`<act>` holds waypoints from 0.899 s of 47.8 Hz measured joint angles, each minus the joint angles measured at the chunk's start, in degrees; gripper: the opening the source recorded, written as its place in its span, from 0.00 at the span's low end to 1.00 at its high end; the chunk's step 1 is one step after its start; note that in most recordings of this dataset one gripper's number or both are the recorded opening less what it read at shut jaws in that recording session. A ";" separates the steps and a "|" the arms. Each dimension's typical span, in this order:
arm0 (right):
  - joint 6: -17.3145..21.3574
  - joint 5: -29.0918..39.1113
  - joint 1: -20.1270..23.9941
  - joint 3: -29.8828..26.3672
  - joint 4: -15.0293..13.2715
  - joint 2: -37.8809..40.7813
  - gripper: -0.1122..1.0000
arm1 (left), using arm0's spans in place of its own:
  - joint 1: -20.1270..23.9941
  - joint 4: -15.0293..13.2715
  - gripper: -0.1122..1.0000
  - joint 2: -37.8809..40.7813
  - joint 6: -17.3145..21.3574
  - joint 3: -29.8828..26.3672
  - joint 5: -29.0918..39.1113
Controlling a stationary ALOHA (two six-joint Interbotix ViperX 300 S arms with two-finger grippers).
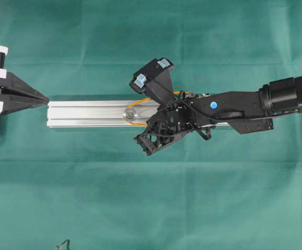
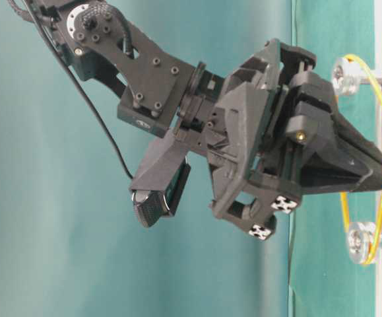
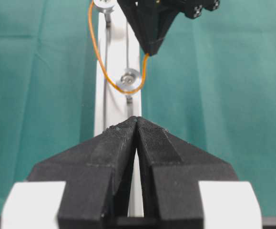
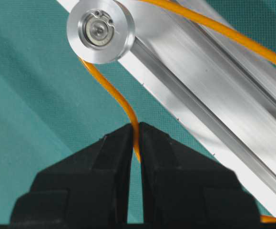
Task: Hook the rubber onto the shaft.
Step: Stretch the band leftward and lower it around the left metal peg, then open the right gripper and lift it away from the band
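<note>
Two pulleys on the aluminium rail, and the rubber already wraps the near pulley. The right gripper is clamped tight on the band just off the rail's edge, probably to keep it taut. The left gripper sits closed and empty at the rail's end. Bare green cloth all round leaves plenty of room to pull.

Teal-green table cloth looks matt and finely woven, a few soft creases. On it, the long silver aluminium rail is brushed and shiny; its round steel pulley is glossy. The thin orange rubber band is smooth, and the right gripper's black plastic fingers look grainy and matt.
</note>
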 measured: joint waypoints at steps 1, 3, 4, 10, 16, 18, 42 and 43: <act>0.00 0.00 0.00 0.00 0.09 0.00 0.17 | 0.00 0.00 0.10 0.00 0.00 0.09 0.00; -0.09 0.00 0.00 -0.09 0.09 0.00 0.17 | 0.00 0.00 0.10 0.00 0.00 0.00 -0.09; -0.09 0.00 0.00 0.00 0.09 0.00 0.17 | -0.09 0.00 0.10 0.00 0.00 0.00 -0.09; -0.18 0.00 0.00 0.00 0.09 0.00 0.17 | 0.00 -0.09 0.10 0.00 0.00 0.00 0.00; -0.18 0.35 0.00 -0.09 0.09 0.00 0.38 | 0.00 0.00 0.10 0.00 0.00 0.00 0.00; -0.18 0.53 0.00 -0.09 0.00 0.00 0.49 | 0.00 0.00 0.10 0.00 0.00 0.00 -0.09; -0.18 2.72 -0.18 0.00 -1.85 -2.11 0.83 | -0.09 0.00 0.10 0.00 0.00 0.00 -0.09; -0.18 2.72 -0.18 0.00 -1.85 -2.29 0.83 | 0.00 0.00 0.10 0.00 0.00 0.00 0.00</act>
